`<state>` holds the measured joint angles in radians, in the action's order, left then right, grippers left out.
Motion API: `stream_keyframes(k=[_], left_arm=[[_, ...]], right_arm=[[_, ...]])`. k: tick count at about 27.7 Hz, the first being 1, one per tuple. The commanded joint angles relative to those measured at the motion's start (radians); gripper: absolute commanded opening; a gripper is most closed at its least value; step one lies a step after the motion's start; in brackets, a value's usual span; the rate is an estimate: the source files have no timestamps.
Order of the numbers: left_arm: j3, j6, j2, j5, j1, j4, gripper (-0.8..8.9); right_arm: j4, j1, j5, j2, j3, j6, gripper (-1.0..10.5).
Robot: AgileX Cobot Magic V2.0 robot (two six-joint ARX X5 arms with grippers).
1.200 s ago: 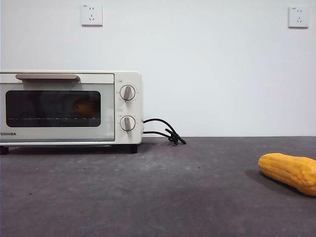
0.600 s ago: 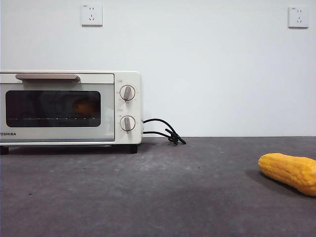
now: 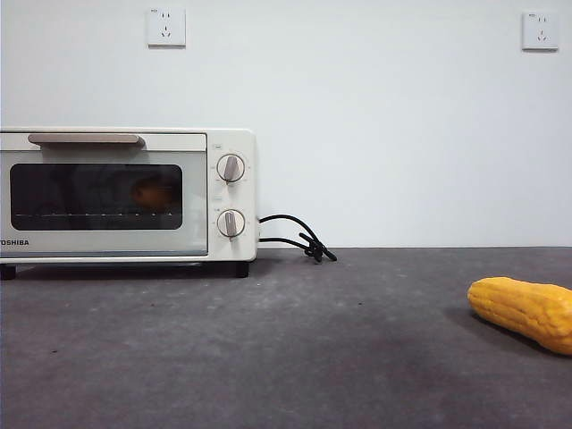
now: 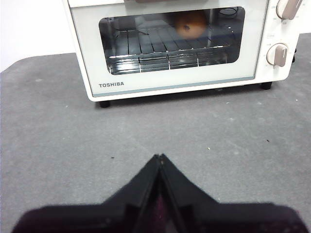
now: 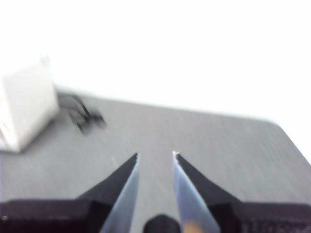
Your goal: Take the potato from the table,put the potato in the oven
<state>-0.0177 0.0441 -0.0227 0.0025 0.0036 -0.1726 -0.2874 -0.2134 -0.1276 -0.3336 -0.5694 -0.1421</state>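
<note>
Now: potato inside oven, door shut.
Left to right: cream smooth-sided oven at far left table edge, orange-brown potato on wire rack behind dark glass, long axis not readable; black cord; wide bare matte grey mid-table; bumpy yellow corn cob at right edge, lying across. Left gripper clenched, empty, facing oven; right gripper parted, empty.

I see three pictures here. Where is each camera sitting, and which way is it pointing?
Front view: low, at table height, looking across at the oven, corn cob and wall; no robot shows.
Left wrist view: on the left arm, facing the oven door and potato inside; its shut left tool shows.
Right wrist view: on the right arm, blurred, over bare table; its open right tool shows.
Shared: oven and cord.
</note>
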Motion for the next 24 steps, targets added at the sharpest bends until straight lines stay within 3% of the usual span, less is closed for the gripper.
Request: stream_keyframes(k=[1, 3, 8, 15, 21, 24], left_arm=[[0.01, 0.011, 0.0, -0.002, 0.002, 0.008, -0.04], [0.01, 0.011, 0.0, -0.002, 0.002, 0.008, -0.04], [0.01, 0.011, 0.0, -0.002, 0.002, 0.008, -0.04], [0.01, 0.011, 0.0, -0.002, 0.002, 0.008, -0.04], [0.01, 0.011, 0.0, -0.002, 0.002, 0.008, -0.04], [0.01, 0.011, 0.0, -0.002, 0.002, 0.009, -0.04]], right_arm=[[0.148, 0.078, 0.106, 0.071, 0.121, 0.011, 1.2], [0.185, 0.139, 0.172, 0.125, 0.183, 0.01, 1.2], [0.189, 0.211, 0.173, 0.207, 0.28, 0.012, 1.2], [0.272, 0.214, 0.175, 0.249, 0.434, 0.013, 1.2], [0.388, 0.214, 0.173, 0.301, 0.557, 0.1, 1.2], [0.343, 0.215, 0.171, 0.326, 0.555, 0.098, 1.2]])
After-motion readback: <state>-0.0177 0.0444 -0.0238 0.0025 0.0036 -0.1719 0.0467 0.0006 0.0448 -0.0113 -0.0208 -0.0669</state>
